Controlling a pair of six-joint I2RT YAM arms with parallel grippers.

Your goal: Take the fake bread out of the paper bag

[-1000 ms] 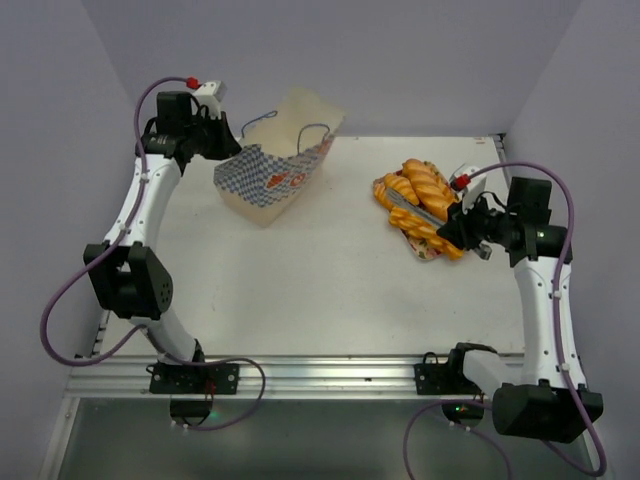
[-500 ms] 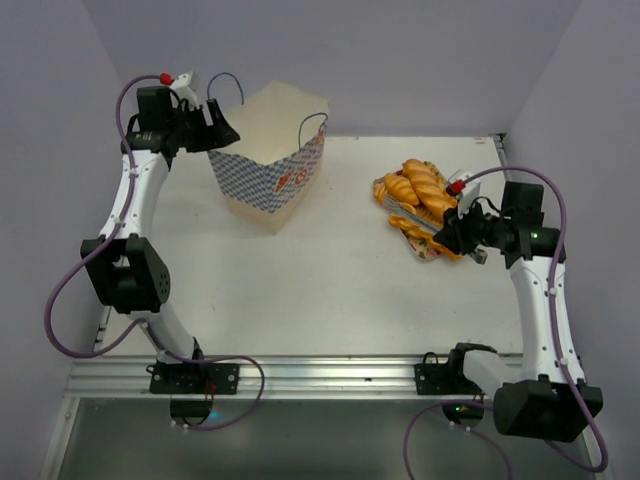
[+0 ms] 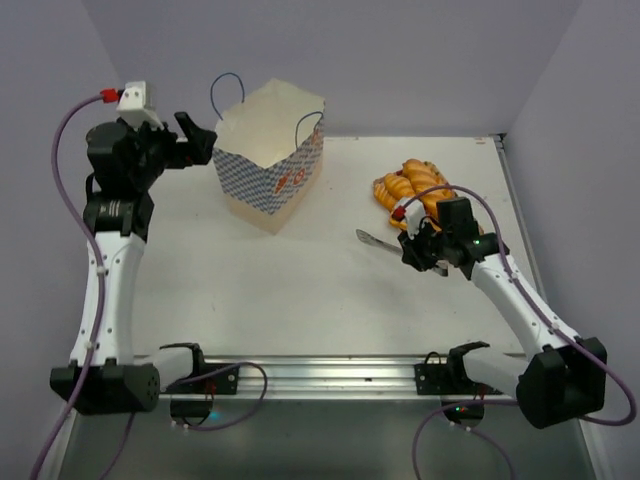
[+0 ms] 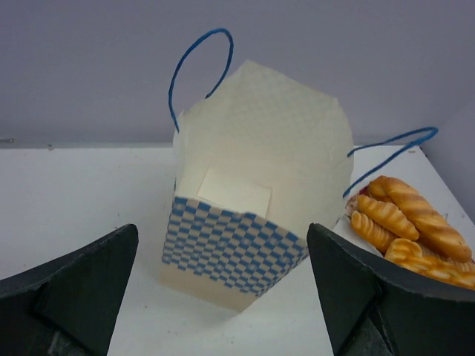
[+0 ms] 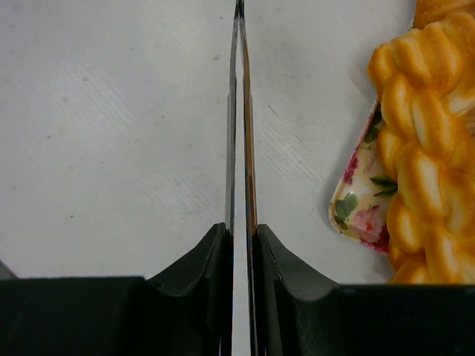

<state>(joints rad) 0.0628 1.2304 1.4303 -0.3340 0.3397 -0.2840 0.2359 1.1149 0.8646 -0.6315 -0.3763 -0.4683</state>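
Your left end effector (image 3: 197,138) gapes empty toward the upright paper bag (image 3: 268,165), drawing back after letting it go, while your right end effector (image 5: 241,233) pinches slim metal tongs (image 5: 239,111) closed over the desk (image 3: 300,280), just beside the floral tray (image 5: 355,204) where the fake bread (image 3: 415,185) lies heaped.

Black fingers on my left end effector (image 4: 223,245), and ahead the paper bag (image 4: 256,170): cream on top, a blue-and-white check band below, thin blue cord handles (image 4: 197,67). From above, a red-orange logo (image 3: 290,182) on that band. My right end effector (image 5: 239,233), black too, grips silver metal tongs (image 5: 239,111). The fake bread (image 5: 423,148) is glossy golden-orange, the tray (image 5: 355,208) cream with pink roses and green leaves, the tabletop (image 5: 111,148) white.
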